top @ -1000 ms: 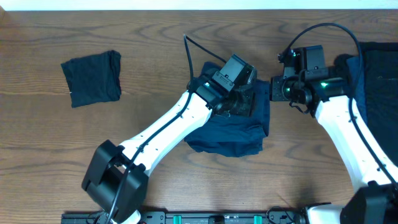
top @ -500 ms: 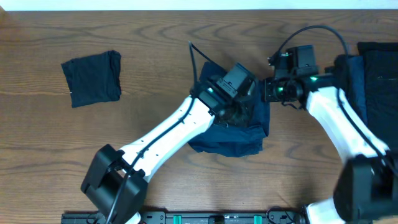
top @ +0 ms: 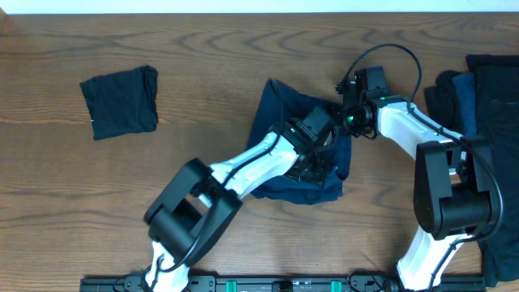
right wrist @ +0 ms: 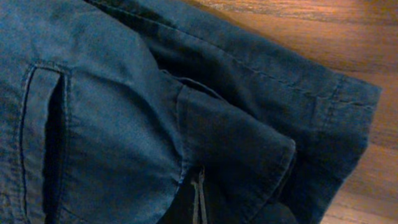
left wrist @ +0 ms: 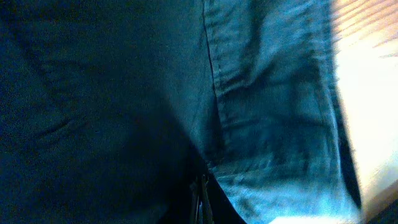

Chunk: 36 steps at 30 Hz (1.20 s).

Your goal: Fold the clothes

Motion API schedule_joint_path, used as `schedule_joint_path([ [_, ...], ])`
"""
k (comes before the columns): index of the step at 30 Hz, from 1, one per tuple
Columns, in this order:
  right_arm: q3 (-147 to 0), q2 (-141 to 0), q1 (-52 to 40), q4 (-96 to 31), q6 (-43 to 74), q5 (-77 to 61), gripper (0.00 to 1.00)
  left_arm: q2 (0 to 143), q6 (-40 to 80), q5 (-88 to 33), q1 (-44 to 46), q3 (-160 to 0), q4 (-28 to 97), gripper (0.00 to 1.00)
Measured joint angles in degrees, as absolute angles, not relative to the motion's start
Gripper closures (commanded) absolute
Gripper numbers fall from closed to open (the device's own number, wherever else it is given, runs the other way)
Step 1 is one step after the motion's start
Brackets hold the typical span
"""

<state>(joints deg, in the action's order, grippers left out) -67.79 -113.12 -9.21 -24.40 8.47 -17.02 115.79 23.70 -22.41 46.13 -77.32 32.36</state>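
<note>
A navy blue garment lies rumpled in the middle of the table. My left gripper is down on its middle, shut on a pinch of the cloth. In the left wrist view the blue cloth fills most of the frame and the closed fingertips sit under a dark fold. My right gripper is at the garment's upper right corner, shut on a fold. In the right wrist view that fold bunches over the closed fingertips, beside a pocket slit.
A folded black cloth lies at the far left. A heap of dark clothes covers the right edge. Bare wood lies between the folded cloth and the navy garment.
The left gripper has shut on the cloth and moved down. The right arm has moved left onto the garment's upper right corner. The garment's upper left part now shows more.
</note>
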Motion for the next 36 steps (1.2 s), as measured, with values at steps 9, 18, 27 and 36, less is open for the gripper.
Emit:
schedule_joint_path([
  [9, -68.27, -113.32, -9.21, -24.88, 8.45, -17.32, 0.99, 117.93, 21.56, -25.17, 45.80, -77.71, 31.46, 0.94],
  [18, -69.73, -101.80, -8.10, -36.86, 8.32, -23.66, 0.99, 109.62, 17.80, -22.94, 45.87, -76.60, 33.76, 0.94],
  [27, -71.44, -90.00, -8.21, -53.15, 8.10, -27.90, 0.99, 98.10, 18.37, -12.23, 40.38, -76.64, 43.09, 0.94],
  [36, -61.65, -90.52, -9.28, -50.72, 8.10, -28.38, 0.99, 99.48, 19.66, -8.78, 29.85, -76.62, 43.97, 0.94],
])
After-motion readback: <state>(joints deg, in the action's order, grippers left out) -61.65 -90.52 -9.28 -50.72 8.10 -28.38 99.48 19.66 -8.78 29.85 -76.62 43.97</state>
